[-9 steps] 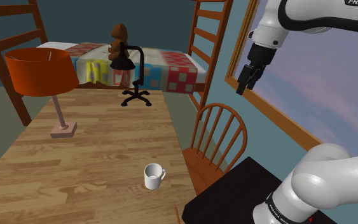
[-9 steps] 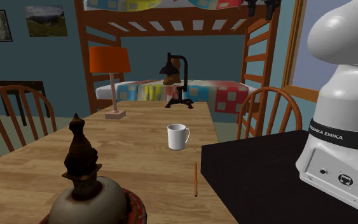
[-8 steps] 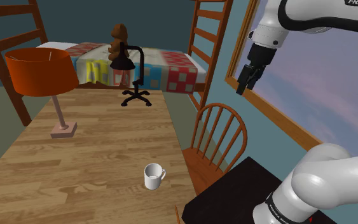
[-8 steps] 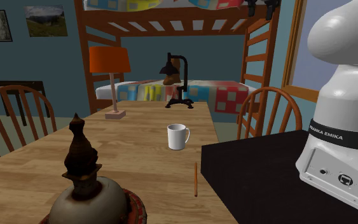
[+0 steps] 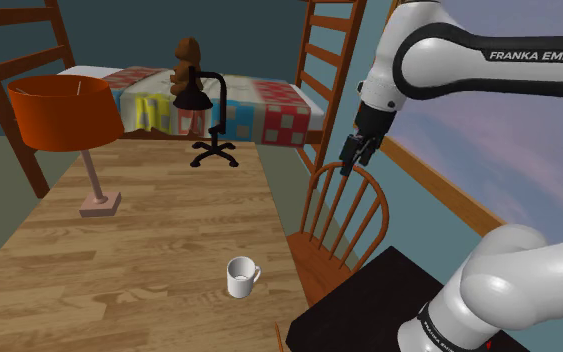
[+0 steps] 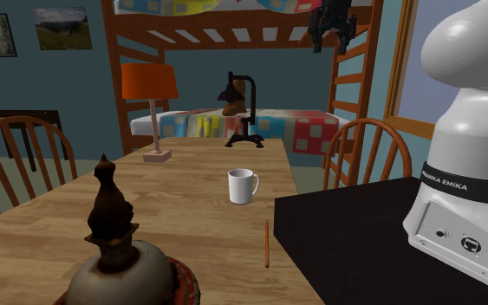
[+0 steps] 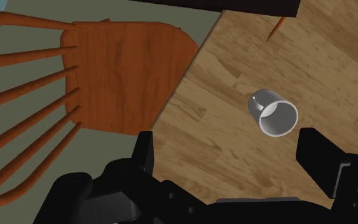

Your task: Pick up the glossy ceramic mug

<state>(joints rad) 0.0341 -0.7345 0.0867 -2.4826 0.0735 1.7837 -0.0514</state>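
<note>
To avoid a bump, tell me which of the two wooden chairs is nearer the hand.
The chair beside the stand, at the shoulder view's right: the hand hovers over it. The other chair stands across the table, at the second exterior view's left.

Bedroom with dark teal walls (image 6: pixel 77 87). A long wooden counter (image 5: pixel 149 250) ran up the centre of the shoulder view toward a wooden bunk bed (image 5: pixel 279 110) with a patchwork cover at the top. A spindle-back chair (image 5: pixel 344 215) stood at the counter's right edge. A wood-framed window (image 5: pixel 499 150) at the right showed pinkish sky. An orange-shaded lamp (image 5: pixel 64 112) stood at the left.
</note>
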